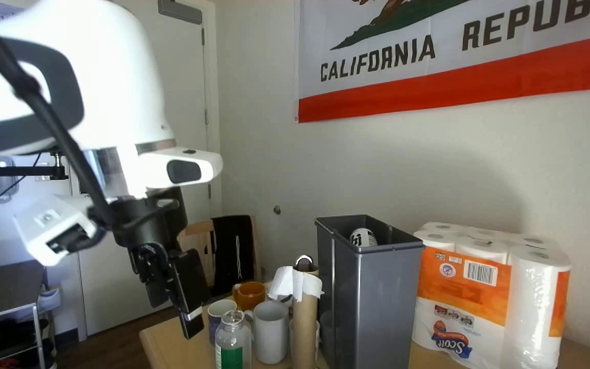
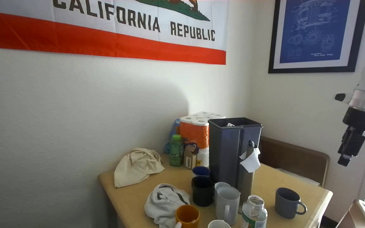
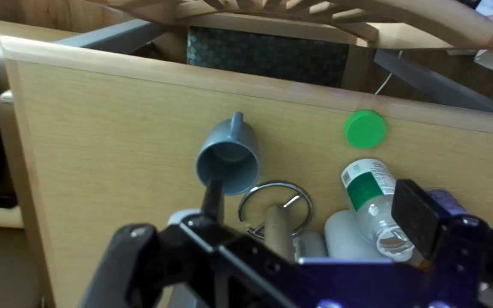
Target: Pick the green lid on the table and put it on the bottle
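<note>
The green lid [image 3: 365, 129] lies flat on the tan table [image 3: 114, 141] near its edge in the wrist view; it is out of sight in both exterior views. The bottle [image 3: 370, 192], clear with a green and white label, stands upright with a bare mouth, close to the lid. It also shows in the exterior views [image 1: 232, 342] [image 2: 254, 213]. My gripper [image 3: 315, 199] is open and empty, its fingers wide apart. It hangs above the table, higher than the bottle, in both exterior views [image 1: 185, 315] [image 2: 345, 159]. The right finger hides part of the bottle's side in the wrist view.
A grey mug [image 3: 229, 156] stands left of the lid. A paper-towel stand [image 3: 277, 185], white mugs [image 1: 271, 330] and an orange mug [image 2: 187, 215] crowd round the bottle. A tall grey bin [image 1: 372, 297] stands behind. A capped green bottle [image 2: 176, 152] is farther back.
</note>
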Robot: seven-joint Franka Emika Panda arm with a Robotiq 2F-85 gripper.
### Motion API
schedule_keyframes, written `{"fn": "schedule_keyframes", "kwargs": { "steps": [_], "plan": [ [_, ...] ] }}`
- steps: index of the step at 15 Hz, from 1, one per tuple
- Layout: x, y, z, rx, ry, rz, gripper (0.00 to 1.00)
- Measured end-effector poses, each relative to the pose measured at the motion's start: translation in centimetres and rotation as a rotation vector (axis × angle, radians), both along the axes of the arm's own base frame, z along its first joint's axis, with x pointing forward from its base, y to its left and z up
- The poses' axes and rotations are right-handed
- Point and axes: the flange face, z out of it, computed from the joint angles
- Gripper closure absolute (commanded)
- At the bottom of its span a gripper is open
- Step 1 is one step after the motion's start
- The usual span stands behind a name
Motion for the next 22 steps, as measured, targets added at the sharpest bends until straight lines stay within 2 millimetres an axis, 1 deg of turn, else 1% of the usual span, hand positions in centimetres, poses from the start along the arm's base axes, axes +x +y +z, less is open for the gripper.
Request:
{"fn": "schedule_keyframes", "kwargs": {
  "steps": [2,7,9,11,16,22],
  "plan": [
    [1.4,1.9,-2.3,0.023,-0.008,0.035,0.00],
    [5.5,5.7,-6.8,0.004,-0.031,0.112,0.00],
    [6.8,7.1,-8.8,-0.022,-0.040,0.147,0.00],
    [7.7,8.5,-11.3,-0.039,-0.033,0.176,0.00],
    [8.4,11.3,-16.9,-0.044,0.028,0.216,0.00],
    [8.0,15.4,-22.2,-0.043,0.072,0.288,0.00]
  ]
}}
